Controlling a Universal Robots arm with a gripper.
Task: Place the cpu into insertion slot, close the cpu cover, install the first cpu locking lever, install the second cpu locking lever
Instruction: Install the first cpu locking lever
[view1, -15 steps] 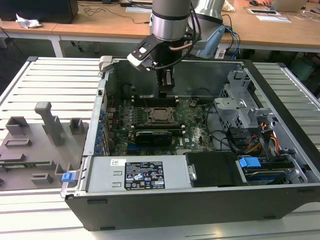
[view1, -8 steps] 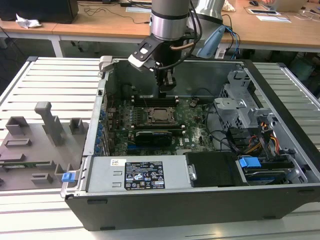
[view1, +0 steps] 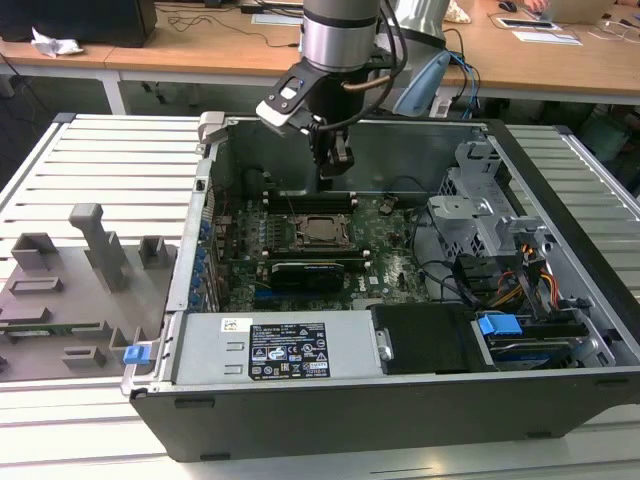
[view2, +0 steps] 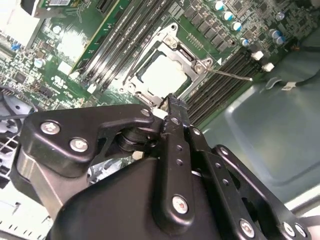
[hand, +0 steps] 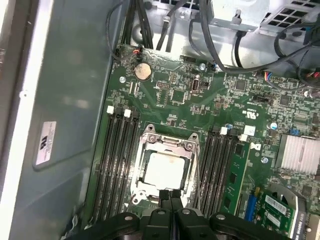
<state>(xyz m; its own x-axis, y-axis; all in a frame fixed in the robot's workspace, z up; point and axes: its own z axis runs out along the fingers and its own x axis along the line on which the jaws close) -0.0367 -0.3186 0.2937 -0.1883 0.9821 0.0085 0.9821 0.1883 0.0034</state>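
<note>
The cpu (hand: 165, 168) lies in the insertion slot (hand: 141, 188) on the green board, its pale silver face showing. The cpu cover (hand: 150, 144) lies flat around it as a metal frame. In the second wrist view the cpu (view2: 161, 77) sits inside the cover (view2: 186, 54), and a thin locking lever (view2: 232, 75) sticks out sideways from one corner of the socket. My gripper (hand: 170, 196) hovers just above the socket's edge, fingers pressed together and holding nothing. In the exterior view the gripper (view1: 335, 172) hangs over the back of the board, a little behind the cpu (view1: 322, 230).
The board lies in an open computer case (view1: 560, 180). Black memory slots (hand: 117, 155) flank the socket. A silver drive cage (view1: 480, 215) and cables stand at the exterior view's right, a power supply (view1: 290, 345) in front. A grey fixture tray (view1: 70, 290) lies outside the case.
</note>
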